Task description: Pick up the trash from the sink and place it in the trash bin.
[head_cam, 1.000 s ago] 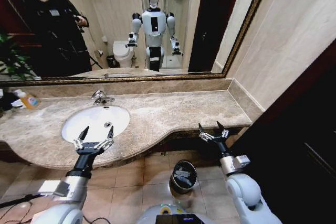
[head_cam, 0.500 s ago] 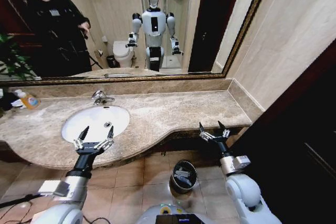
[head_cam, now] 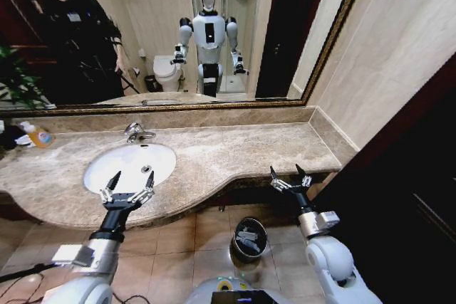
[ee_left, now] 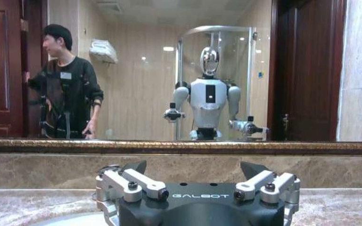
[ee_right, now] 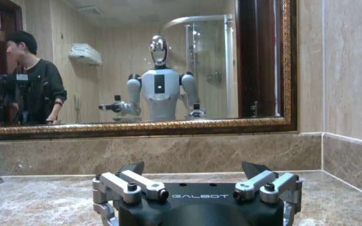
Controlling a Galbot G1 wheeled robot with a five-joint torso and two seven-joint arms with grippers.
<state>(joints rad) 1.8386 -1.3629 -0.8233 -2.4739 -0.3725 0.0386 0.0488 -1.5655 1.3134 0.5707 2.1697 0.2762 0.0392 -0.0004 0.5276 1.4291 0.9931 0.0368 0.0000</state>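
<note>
now | left gripper (head_cam: 127, 190) spread wide, empty, at the sink (head_cam: 107, 169) front rim | right gripper (head_cam: 289, 180) wide too — parked off the counter edge | basin looks bare | trash (head_cam: 249, 237) — light, crushable — lies in bin (head_cam: 249, 239); pinch gently

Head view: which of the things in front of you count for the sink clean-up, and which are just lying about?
For the job:
- sink, with no litter visible in it
- trash bin on the floor, already holding pieces
- left gripper, fingers open, at the sink's near edge
- right gripper, fingers open, at the counter's right end

Lying about:
- white-capped bottle
- faucet
- mirror
</note>
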